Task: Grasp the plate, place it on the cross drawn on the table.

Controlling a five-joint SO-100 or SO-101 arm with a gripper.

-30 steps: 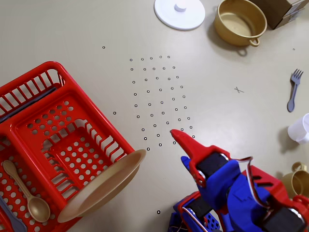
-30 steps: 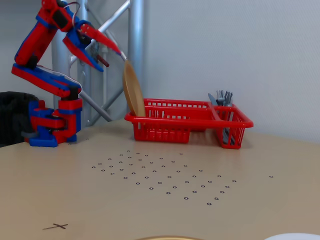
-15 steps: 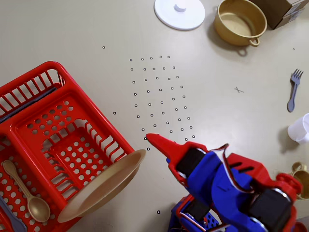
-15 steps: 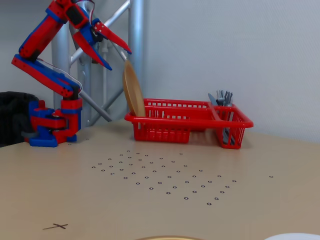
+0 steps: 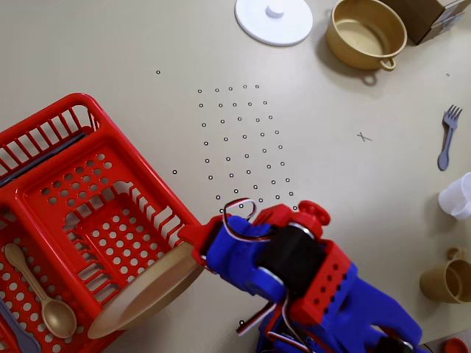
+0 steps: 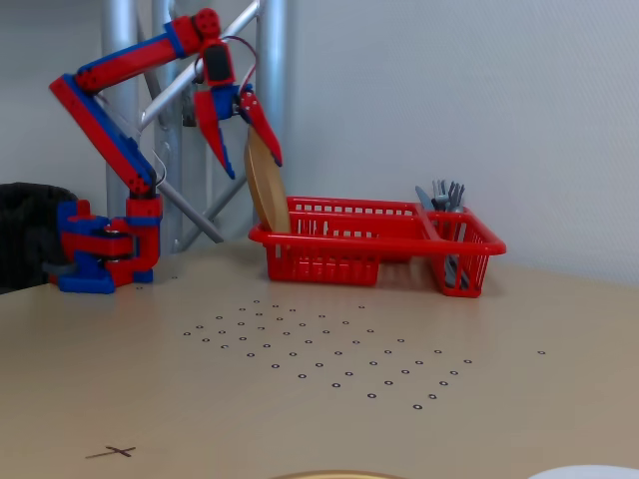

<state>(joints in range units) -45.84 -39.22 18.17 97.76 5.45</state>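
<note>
A tan plate (image 5: 147, 293) stands on edge at the right-hand end of the red dish rack (image 5: 53, 122) in the overhead view. In the fixed view the plate (image 6: 270, 195) leans upright at the left end of the rack (image 6: 379, 242). My gripper (image 6: 253, 168) is open, and its two red fingers straddle the plate's upper edge with a wide gap. From above, the gripper (image 5: 197, 254) sits over the plate's rim. The small pencilled cross (image 5: 363, 137) lies on the bare table far from the rack, near the front in the fixed view (image 6: 119, 452).
A wooden spoon (image 5: 44, 294) lies in the rack; cutlery (image 6: 444, 200) stands at its far end. A white lid (image 5: 274, 18), tan pot (image 5: 366, 33), box (image 5: 430, 15), grey fork (image 5: 447, 136), white cup (image 5: 460, 195) and tan cup (image 5: 445, 279) ring the table. A grid of small dots (image 5: 243, 143) marks the middle.
</note>
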